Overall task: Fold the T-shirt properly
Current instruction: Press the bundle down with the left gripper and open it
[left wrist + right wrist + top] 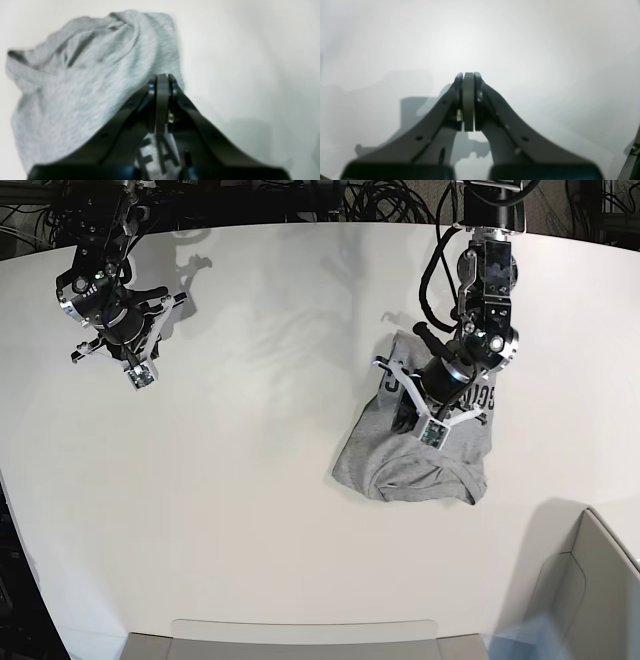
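Cloth lay on the right half of the base view: the T-shirt (415,465), heather grey, folded into a slightly rumpled packet on the white table (250,480), with black block letters showing along its upper edge beneath my arm. My left gripper (162,80) hung over that packet, jaws pressed fully together; in the left wrist view the tips sat at frame centre, grey fabric spread to the upper left, and a lettered strip showed low between the fingers. Whether the shut tips pinched any cloth I could not tell. My right gripper (468,77) was at the upper left of the base view, well apart from the shirt, jaws closed on nothing, over bare table.
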